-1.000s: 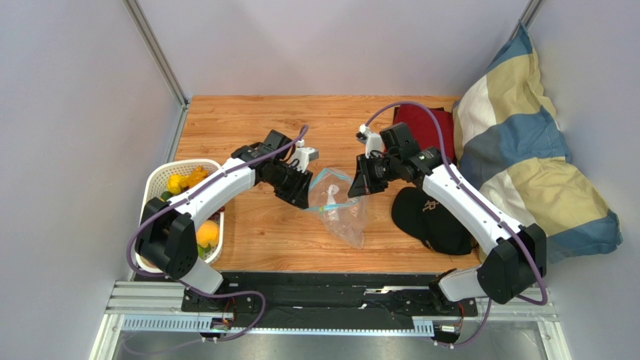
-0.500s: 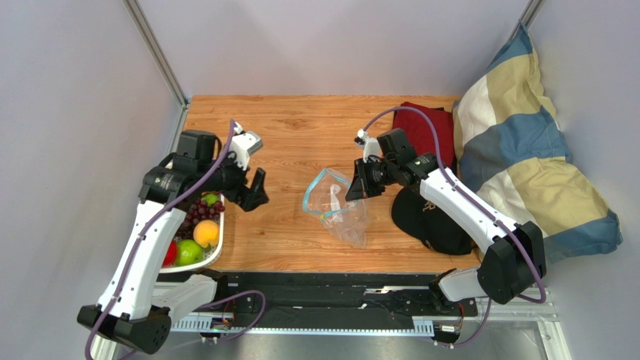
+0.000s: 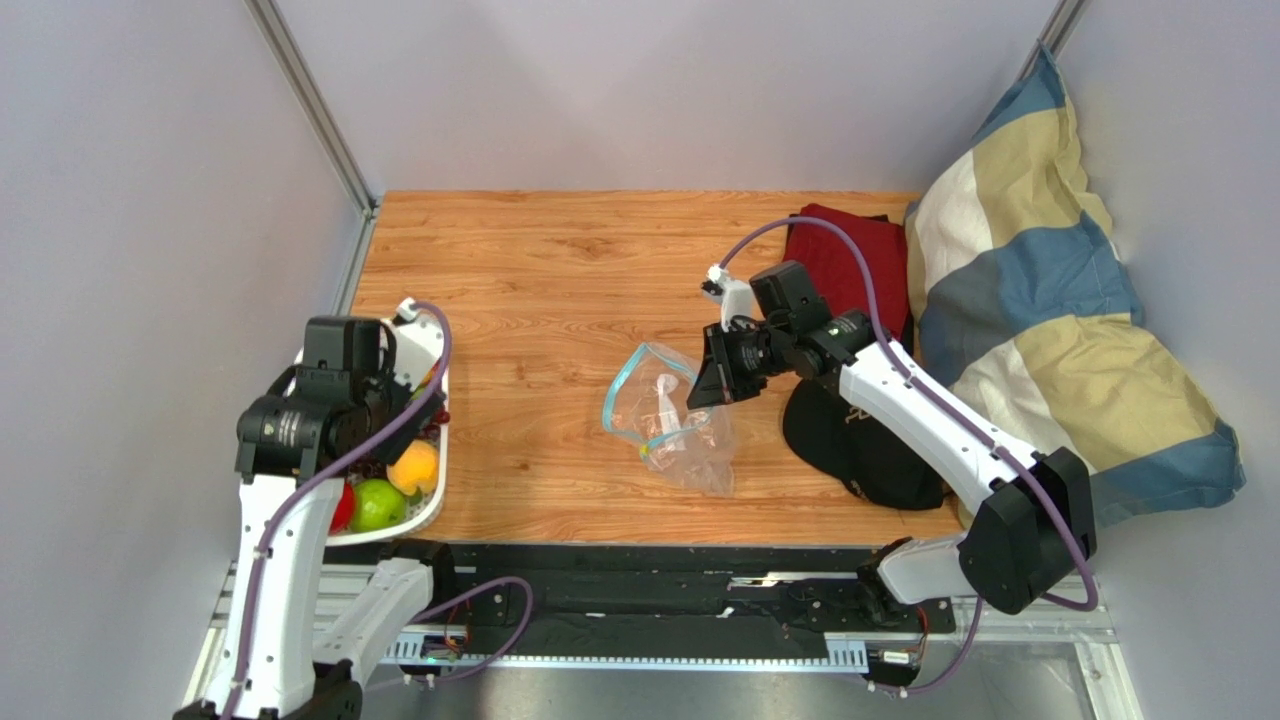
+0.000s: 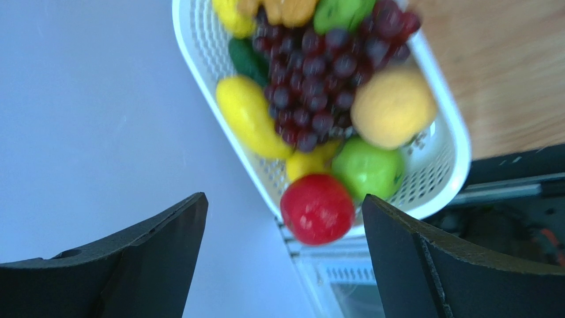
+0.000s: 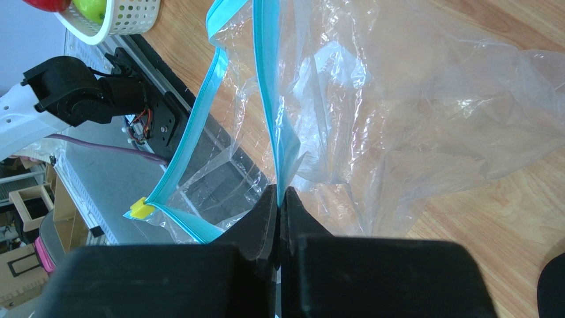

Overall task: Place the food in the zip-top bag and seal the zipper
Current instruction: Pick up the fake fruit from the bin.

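Bare tabletop point(image 3: 526, 285) lies open between the white basket point(image 4: 457, 139) and the zip-top bag point(image 3: 684, 435). Right of the bag, a black cap point(image 3: 872, 450) and red cloth point(image 3: 845, 248) block passage.

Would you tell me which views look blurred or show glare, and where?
Left wrist view: blur softens the grapes and red apple in the white basket. Right wrist view: sharp; the zip-top bag catches pale glare on its crinkles, its zipper crisp. Top external view: evenly lit, in focus, soft shadows.

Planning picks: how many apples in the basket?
2: red apple and green apple, side by side at the basket's near end. A green fruit past the grapes may be another.
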Action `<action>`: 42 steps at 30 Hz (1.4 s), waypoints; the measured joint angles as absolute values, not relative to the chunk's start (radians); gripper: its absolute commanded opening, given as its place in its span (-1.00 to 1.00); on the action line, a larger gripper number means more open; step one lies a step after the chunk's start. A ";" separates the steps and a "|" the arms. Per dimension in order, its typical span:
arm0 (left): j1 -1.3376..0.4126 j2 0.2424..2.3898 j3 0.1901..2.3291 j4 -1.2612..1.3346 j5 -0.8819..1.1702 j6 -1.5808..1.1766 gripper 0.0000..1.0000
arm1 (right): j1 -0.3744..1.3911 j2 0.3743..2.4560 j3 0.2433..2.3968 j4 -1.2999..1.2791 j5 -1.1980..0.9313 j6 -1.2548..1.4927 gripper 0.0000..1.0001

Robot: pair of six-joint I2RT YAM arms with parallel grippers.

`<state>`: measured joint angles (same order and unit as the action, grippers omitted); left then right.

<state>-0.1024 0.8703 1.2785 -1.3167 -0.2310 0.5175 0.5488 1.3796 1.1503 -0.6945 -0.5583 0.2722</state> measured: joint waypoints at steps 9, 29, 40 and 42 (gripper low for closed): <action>0.037 0.865 1.035 -1.343 -0.390 0.651 0.98 | 0.555 1.378 1.161 -0.714 -0.539 0.218 -1.00; 0.091 0.907 0.730 -1.322 -0.564 0.785 0.98 | 0.555 1.378 1.192 -0.745 -0.533 0.185 -1.00; 0.163 0.965 0.709 -1.242 -0.580 0.887 0.98 | 0.555 1.388 1.213 -0.751 -0.533 0.182 -1.00; 0.168 0.981 0.708 -1.225 -0.573 0.897 0.98 | 0.555 1.388 1.213 -0.752 -0.533 0.182 -1.00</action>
